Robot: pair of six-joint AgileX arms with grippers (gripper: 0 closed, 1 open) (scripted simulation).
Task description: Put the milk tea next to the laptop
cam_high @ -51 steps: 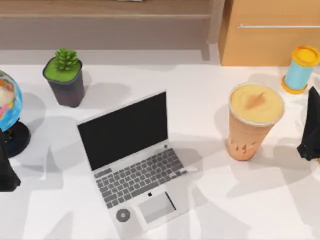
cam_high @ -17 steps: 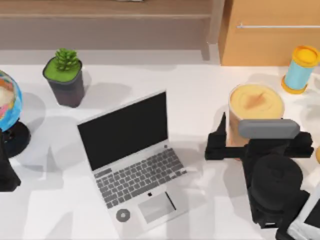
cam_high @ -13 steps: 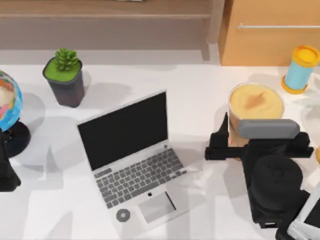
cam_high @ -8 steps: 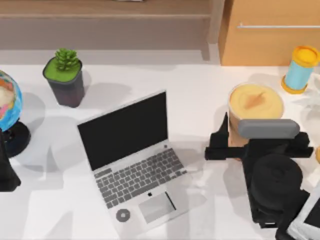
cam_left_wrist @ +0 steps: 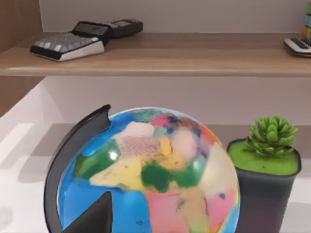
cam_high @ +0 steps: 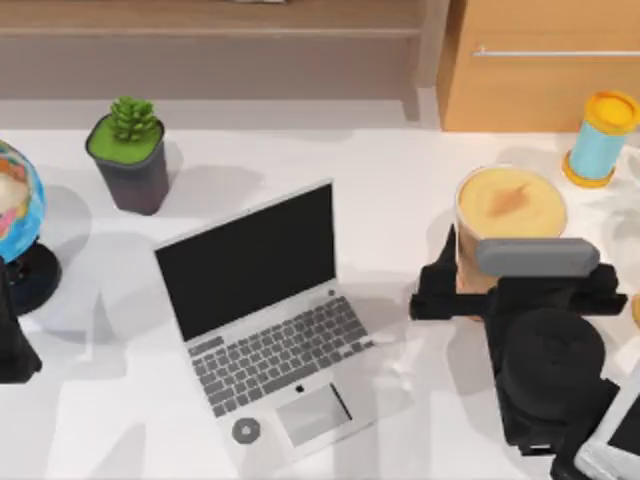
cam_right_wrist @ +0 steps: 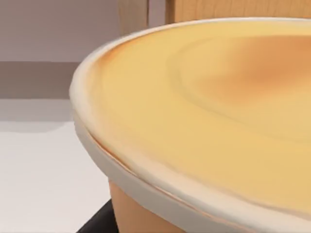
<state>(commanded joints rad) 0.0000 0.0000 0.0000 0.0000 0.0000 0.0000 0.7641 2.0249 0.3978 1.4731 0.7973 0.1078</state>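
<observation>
The milk tea [cam_high: 510, 205], a tall peach-orange cup with a wide yellow-orange top, stands at the table's right side. My right gripper [cam_high: 522, 265] reaches it from the near side, a black finger on each side of its body, shut on it. In the right wrist view the milk tea's [cam_right_wrist: 218, 97] lid sits very close, with a black fingertip [cam_right_wrist: 97, 221] against the cup wall. The laptop [cam_high: 270, 320] lies open in the middle of the table, left of the cup with a gap between. My left gripper [cam_high: 15, 345] is parked at the left edge.
A globe [cam_high: 15, 215] stands at the far left and a potted plant [cam_high: 130, 150] at the back left. A blue cylinder with yellow ends [cam_high: 600, 140] is behind the cup. A wooden cabinet [cam_high: 540, 70] and a shelf [cam_high: 200, 20] line the back.
The right arm came in from the right edge and set its fingers around the milk tea. Over the last second the fingers drew in slightly; the cup shifted a little left.
</observation>
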